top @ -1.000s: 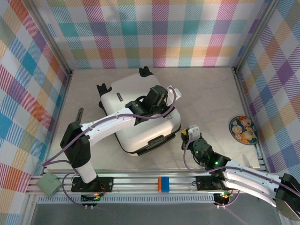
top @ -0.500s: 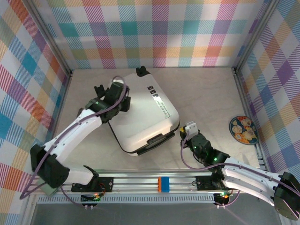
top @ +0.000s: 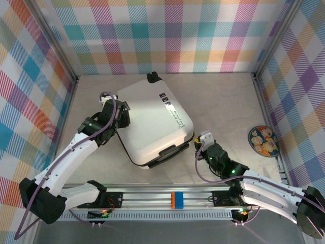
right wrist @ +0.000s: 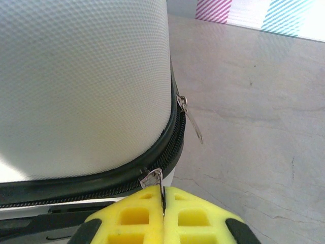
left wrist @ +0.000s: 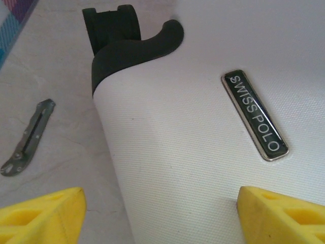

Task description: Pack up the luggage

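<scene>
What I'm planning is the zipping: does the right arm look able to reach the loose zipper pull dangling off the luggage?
Likely yes: the dangling pull hangs free just beyond the right gripper, nothing between, but that gripper is shut on the nearer pull.

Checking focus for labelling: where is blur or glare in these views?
Top external: sharp, bright glare on the white hard-shell suitcase. Left wrist: dark SWISSPOLO badge crisp, yellow fingertips soft. Right wrist: metal zipper pull sharp, far wall washed out.

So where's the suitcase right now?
In the overhead view the luggage lies closed mid-table, between the open left gripper by its left edge and the right gripper pinching a zipper pull at its near-right corner.
</scene>
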Robot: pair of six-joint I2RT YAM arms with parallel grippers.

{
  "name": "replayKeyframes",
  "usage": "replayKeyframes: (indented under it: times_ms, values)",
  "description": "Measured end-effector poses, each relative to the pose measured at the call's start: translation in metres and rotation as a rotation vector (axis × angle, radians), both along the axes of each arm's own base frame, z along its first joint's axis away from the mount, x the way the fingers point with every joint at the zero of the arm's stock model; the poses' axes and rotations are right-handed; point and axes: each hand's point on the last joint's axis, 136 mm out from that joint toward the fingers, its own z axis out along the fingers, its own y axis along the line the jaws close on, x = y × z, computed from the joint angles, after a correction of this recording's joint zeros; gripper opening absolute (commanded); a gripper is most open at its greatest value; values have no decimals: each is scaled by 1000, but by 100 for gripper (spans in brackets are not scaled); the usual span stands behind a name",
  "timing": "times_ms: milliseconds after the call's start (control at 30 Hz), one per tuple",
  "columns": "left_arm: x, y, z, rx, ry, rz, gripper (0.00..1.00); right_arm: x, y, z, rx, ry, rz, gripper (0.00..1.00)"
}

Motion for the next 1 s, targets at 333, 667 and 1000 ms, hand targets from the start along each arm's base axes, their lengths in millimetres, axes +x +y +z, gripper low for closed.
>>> replayKeyframes:
  times_ms: [333,667,1000]
  values:
    - [36,4,-14,-189,-14,1,77,-7,16,3,-2,10,61,0]
    - [128,-7,-4,-233,-64,-86,76,-18,49,4,-31,26,157,0]
    - [210,-22,12,-170,-70,-150,73,-26,107,2,-70,29,309,0]
